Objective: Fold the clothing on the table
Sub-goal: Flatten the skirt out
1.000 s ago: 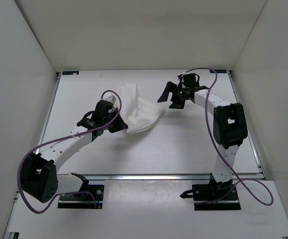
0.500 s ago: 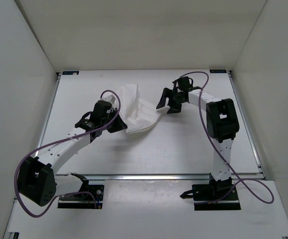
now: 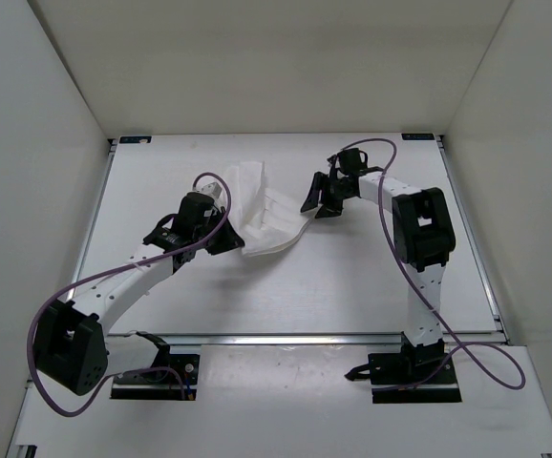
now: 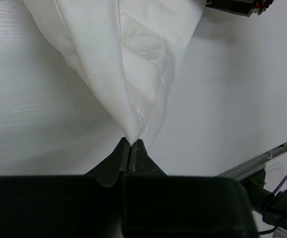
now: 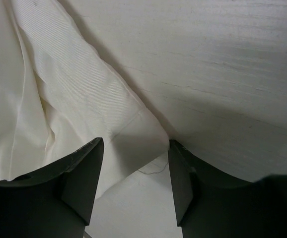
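Left gripper is pinched shut on a bunched point of the clothing — I see its two black fingers meeting with only fabric between them. From that point the cloth fans out toward the top of the left wrist frame, showing ribbed weave and a few seam lines.

On the right wrist feed, the right gripper stands partly open, with one dark finger on each side of a hemmed corner of the clothing. That corner lies in the gap between the jaws and I see no squeeze on it. A loose thread trails from the hem at lower centre.

From the top camera, the clothing is a rumpled white heap in the upper middle of the frame, a little left of centre. The left gripper is at its lower left edge and the right gripper at its right edge — one arm on each side.

The garment rests on the white table. A metal rail runs across the lower part of the frame just above the arm bases. Plain white walls close in the top and both sides.
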